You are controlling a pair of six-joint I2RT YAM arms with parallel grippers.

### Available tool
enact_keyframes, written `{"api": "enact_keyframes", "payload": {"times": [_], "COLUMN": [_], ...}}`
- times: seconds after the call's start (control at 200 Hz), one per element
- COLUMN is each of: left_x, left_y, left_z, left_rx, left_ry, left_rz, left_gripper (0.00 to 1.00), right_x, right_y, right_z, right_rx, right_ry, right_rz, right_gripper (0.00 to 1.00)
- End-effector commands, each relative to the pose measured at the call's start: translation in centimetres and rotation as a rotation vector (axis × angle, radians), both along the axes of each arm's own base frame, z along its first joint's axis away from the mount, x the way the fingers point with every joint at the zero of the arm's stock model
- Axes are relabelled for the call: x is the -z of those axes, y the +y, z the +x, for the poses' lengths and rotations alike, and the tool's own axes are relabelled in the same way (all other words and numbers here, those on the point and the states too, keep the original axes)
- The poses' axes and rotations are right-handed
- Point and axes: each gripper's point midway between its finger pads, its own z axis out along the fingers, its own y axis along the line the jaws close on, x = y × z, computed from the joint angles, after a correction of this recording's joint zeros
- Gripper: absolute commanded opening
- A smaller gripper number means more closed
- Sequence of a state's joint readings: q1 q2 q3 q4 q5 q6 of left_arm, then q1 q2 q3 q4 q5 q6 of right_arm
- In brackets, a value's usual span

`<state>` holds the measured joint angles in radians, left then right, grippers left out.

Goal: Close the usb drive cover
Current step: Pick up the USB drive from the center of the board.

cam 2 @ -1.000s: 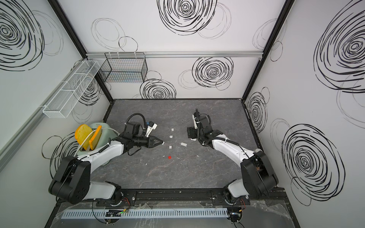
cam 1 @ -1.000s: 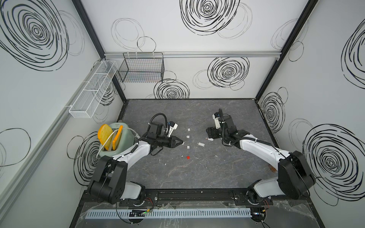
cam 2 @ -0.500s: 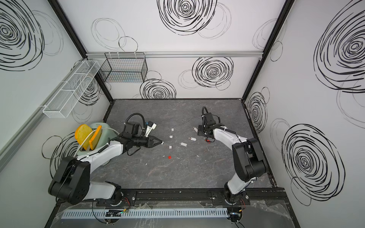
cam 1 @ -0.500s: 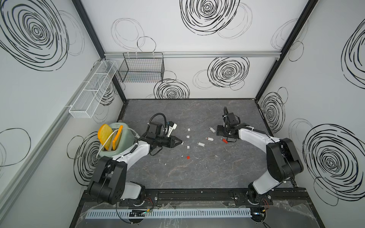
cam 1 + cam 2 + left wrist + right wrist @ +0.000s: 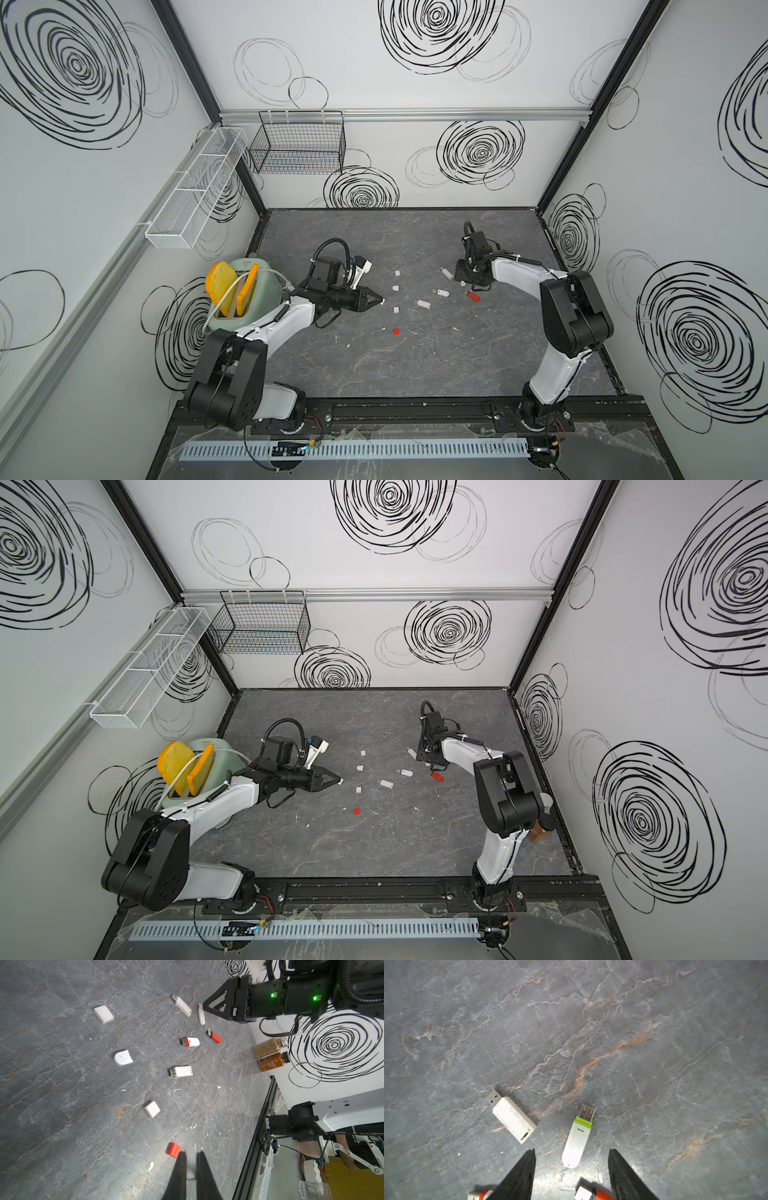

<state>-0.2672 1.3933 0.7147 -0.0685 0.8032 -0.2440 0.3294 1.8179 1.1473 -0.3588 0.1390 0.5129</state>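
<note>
Toward the table's [image 5: 633,1043] right side, the right gripper [image 5: 572,1151] hangs with jaws spread either side of the green-collared usb drive [image 5: 577,1138], which lies flat, plug bare. Opposite, the left gripper [image 5: 191,1154] pinches a blurred white piece [image 5: 191,1148], perhaps a cover.

1. Left arm [image 5: 291,318]: smooth white shells between blocky black joint housings.
2. Right arm [image 5: 519,276]: the same white-and-black build, with a large black joint block [image 5: 575,316].
3. Left gripper [image 5: 379,300]: black body narrowing to a sharp wedge.
4. Right gripper [image 5: 571,1149]: two black fingers [image 5: 520,1176] with fine ribs. The left wrist view shows a triangular cut-out in its side and two green lights [image 5: 272,995] on its body.
5. Hose [image 5: 332,245]: black corrugated tube arching over the left wrist, and a similar one on the right.
6. Plug [image 5: 360,269]: white, with a blue part.
7. Cable [image 5: 525,260]: thin and black, running along the right arm's white shell.
8. Rail [image 5: 415,413]: black base bar with silver screws [image 5: 328,417].
</note>
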Motion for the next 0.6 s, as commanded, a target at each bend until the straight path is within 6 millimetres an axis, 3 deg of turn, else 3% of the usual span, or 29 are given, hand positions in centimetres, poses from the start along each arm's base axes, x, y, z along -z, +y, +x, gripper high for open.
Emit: {"api": "enact_keyframes", "payload": {"times": [0.0,0.33,0.595], "left_x": [-0.8,-0.6,-0.5], "left_y": [0.0,-0.1,0.1], "left_z": [0.8,0.6,0.8], "left_rx": [0.005,0.017,0.012], "left_ry": [-0.04,-0.038,-0.051], "left_rz": [0.007,0.007,0.032], "left_gripper": [0.0,0.0,0.0], "right_x": [0.5,3.0,3.7], "right_y": [-0.5,-0.9,-0.9], "right_z": [0.1,-0.1,-0.9], "right_rx": [0.042,0.052,0.023], "right_ry": [0.024,0.077,0.123], "right_rz": [-0.006,-0.013,-0.023], "right_gripper": [0.59,0.52,0.42]}}
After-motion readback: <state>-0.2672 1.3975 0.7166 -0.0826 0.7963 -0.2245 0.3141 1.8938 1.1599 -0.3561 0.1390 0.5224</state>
